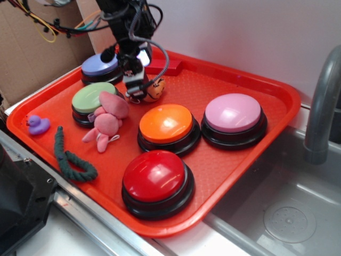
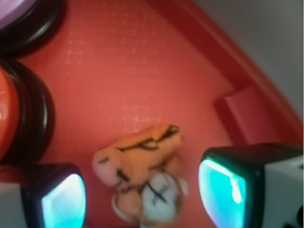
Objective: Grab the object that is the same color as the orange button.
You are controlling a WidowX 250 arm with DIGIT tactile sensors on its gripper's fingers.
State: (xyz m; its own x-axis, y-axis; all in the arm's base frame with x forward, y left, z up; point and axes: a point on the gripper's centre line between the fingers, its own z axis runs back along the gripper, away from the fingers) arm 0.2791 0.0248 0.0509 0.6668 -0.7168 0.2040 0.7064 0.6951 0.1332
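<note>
A small orange plush tiger with black stripes and a white face lies on the red tray, behind the orange button. My gripper hangs just over the tiger, at its left side. In the wrist view the tiger lies on the tray between my two fingers, with a gap on each side. The gripper is open and holds nothing. The orange button's edge shows at the left of the wrist view.
On the tray stand a red button, a pink button, a green button and a lilac button. A pink plush bunny, a green rope and a purple duck lie at left. A sink with a faucet is at right.
</note>
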